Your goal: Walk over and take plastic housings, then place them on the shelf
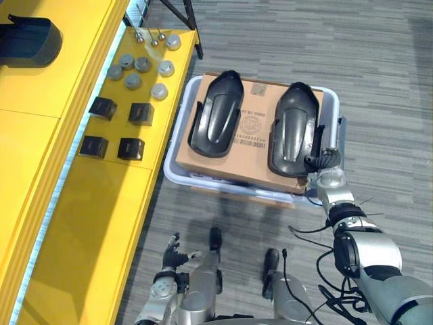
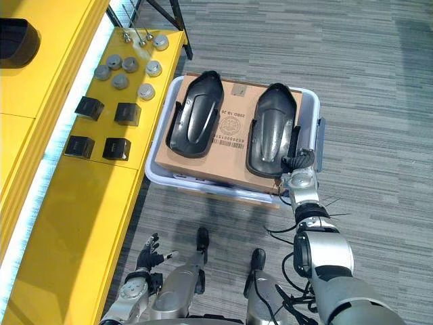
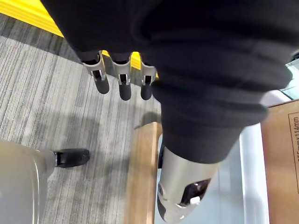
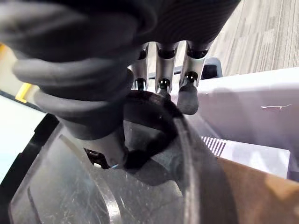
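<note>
The light is bright and even and comes from above. On the yellow shelf (image 1: 74,230), far to the left of the right hand (image 1: 323,161), a pale strip of glare runs along the step. The black housing (image 4: 70,186) under this hand has a soft grey sheen and throws only a thin shadow on the cardboard box (image 1: 256,128).

Glossy plastic housings (image 1: 216,115) lie on matt cardboard (image 1: 256,128).
</note>
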